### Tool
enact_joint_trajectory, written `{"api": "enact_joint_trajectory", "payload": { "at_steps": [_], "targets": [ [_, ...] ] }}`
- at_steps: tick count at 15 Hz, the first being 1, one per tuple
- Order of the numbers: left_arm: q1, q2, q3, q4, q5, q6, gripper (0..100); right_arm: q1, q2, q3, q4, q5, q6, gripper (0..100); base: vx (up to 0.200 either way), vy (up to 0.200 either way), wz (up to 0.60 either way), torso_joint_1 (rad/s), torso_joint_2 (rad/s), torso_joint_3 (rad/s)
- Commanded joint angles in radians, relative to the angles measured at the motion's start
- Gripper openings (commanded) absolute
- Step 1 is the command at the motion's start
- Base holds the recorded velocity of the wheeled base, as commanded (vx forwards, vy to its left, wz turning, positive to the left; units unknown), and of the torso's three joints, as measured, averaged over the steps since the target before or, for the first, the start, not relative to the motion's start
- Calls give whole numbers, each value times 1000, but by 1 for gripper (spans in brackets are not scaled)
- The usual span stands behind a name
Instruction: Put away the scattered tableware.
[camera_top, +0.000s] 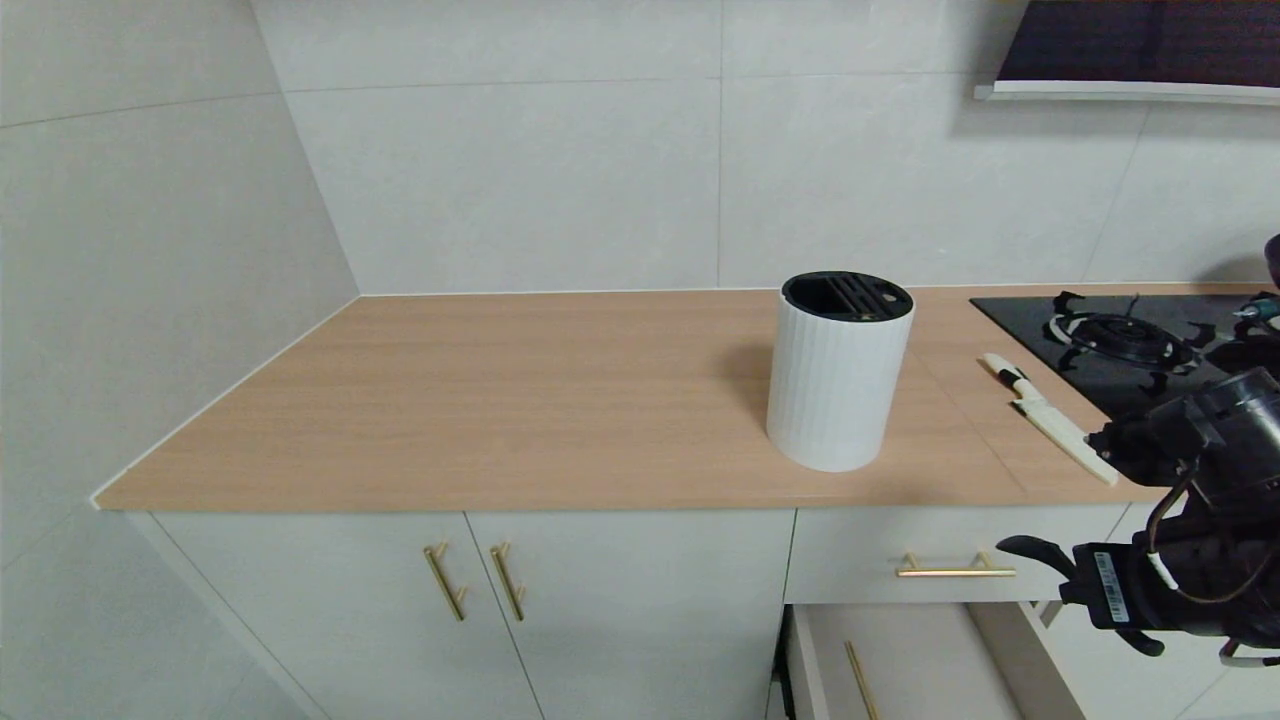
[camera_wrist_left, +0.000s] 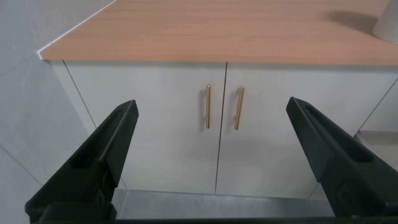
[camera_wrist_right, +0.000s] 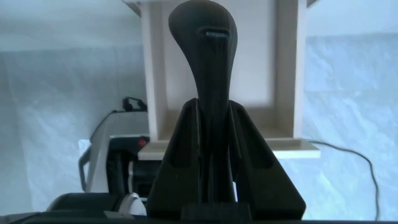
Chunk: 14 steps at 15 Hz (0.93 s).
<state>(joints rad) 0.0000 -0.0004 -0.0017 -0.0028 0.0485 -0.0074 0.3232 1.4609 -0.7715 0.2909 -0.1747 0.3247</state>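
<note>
Right gripper (camera_wrist_right: 212, 134) was clenched on a black handle (camera_wrist_right: 204, 37), presumably for stowing. Left gripper (camera_wrist_left: 211, 107) sat wide open, empty, facing the cabinet doors (camera_wrist_left: 155, 124). Further back, 1 white knife (camera_top: 1048, 418) lay on the counter (camera_top: 550, 400), center-right of frame, between holder (camera_top: 840, 380) and hob (camera_top: 1120, 340)

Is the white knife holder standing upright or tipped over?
Upright: the white knife holder stands on its base on the counter, slotted black top facing up.

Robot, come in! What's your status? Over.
Left gripper open, facing the cupboard doors. Right gripper shut on a black-handled utensil, by the drawer. White knife on the counter beside the stove. Nothing between it and the knife block.
</note>
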Motion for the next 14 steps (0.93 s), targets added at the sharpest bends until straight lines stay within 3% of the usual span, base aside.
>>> {"api": "enact_joint_trajectory", "payload": {
  "at_steps": [1,6,14],
  "targets": [
    [0,0,0,0,1,0,100,8,18,3,1,0,1,0,0,0,0,0,0,0],
    [0,0,0,0,1,0,100,19,21,9,1,-2,1,0,0,0,0,-38,86,53],
    [0,0,0,0,1,0,100,19,50,15,1,-2,-1,0,0,0,0,-192,488,293]
  ]
}}
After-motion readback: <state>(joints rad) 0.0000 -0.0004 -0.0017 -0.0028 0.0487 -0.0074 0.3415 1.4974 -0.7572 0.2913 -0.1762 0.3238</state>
